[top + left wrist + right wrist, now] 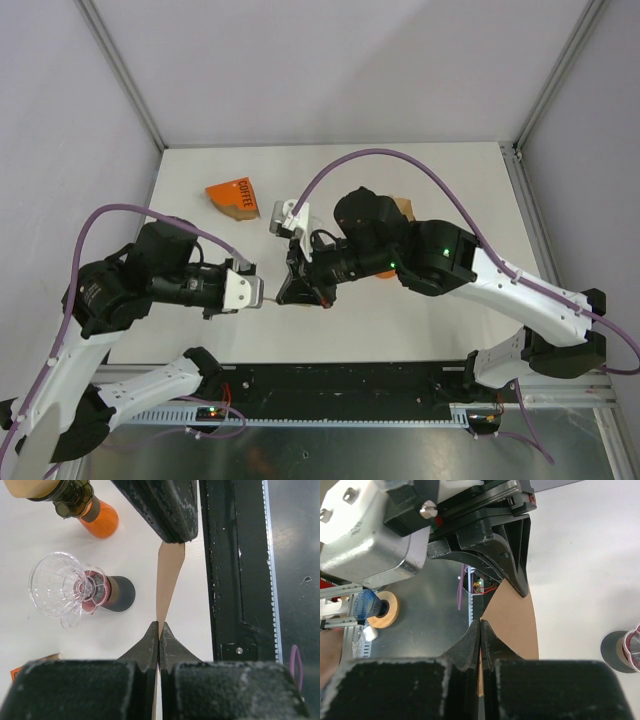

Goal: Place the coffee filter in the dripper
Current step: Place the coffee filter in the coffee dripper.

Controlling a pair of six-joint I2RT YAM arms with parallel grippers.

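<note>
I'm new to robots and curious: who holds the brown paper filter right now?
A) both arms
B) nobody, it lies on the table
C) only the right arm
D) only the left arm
A: the left end effector and the right end effector each pinch the coffee filter.

The filter looks matt brown paper, the dripper glossy, probably plastic.
</note>
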